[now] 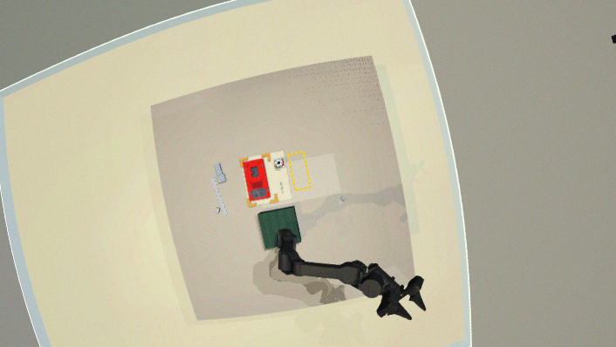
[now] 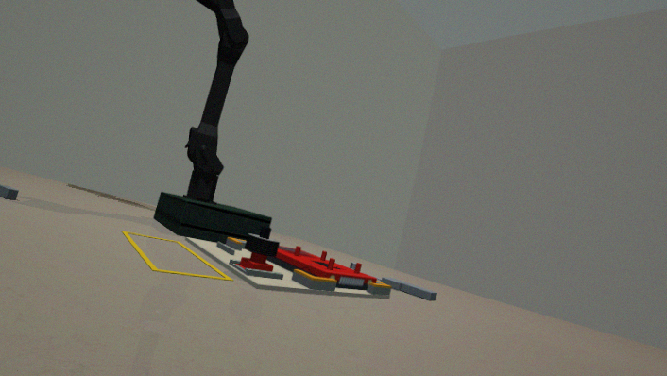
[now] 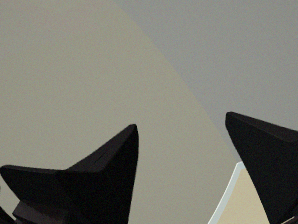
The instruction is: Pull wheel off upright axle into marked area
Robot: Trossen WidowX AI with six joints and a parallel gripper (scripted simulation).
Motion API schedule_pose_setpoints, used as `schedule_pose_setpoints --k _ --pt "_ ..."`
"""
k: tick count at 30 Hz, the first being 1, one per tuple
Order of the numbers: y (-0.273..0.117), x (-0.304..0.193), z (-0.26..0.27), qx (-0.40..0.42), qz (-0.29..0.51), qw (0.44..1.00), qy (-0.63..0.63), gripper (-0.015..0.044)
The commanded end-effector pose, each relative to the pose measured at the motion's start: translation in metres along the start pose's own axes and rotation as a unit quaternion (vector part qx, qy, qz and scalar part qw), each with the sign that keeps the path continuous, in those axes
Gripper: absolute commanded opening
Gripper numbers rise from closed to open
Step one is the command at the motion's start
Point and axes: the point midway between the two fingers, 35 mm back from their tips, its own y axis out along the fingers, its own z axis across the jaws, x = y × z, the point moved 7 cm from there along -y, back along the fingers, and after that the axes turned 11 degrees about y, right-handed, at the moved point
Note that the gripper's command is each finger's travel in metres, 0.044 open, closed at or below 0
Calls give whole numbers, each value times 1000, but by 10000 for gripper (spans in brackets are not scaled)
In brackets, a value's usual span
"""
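Observation:
The wheel [image 1: 279, 163] [image 2: 263, 246] sits on the red axle stand [image 2: 257, 263], at the near corner of the cream board in the exterior view. It is black at the side, with a pale hub seen from above. The marked area [image 1: 295, 190] [image 2: 152, 269] is a yellow outline on the table beside the board, and nothing lies inside it. My gripper [image 1: 418, 314] [image 3: 183, 124] is open, with nothing between its fingers. It is far from the wheel, at the lower right in the top view, and is out of frame in the exterior view.
A red car body [image 1: 258, 184] [image 2: 307, 263] lies on the cream board between orange-topped corner brackets. My arm stands on a dark green base [image 1: 275, 220] [image 2: 213, 222] beside the board. Grey pieces [image 1: 219, 173] lie beyond the car body, and a small grey block [image 1: 343, 198] [image 2: 8, 192] lies apart.

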Motion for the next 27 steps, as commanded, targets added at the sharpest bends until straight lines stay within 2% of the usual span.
schedule_pose_setpoints --k 1,16,27 --pt "-10 -28 10 18 51 998 -15 300" --pt "-74 -110 54 92 210 972 -59 300" --pt "-139 -166 79 163 332 921 -121 300"
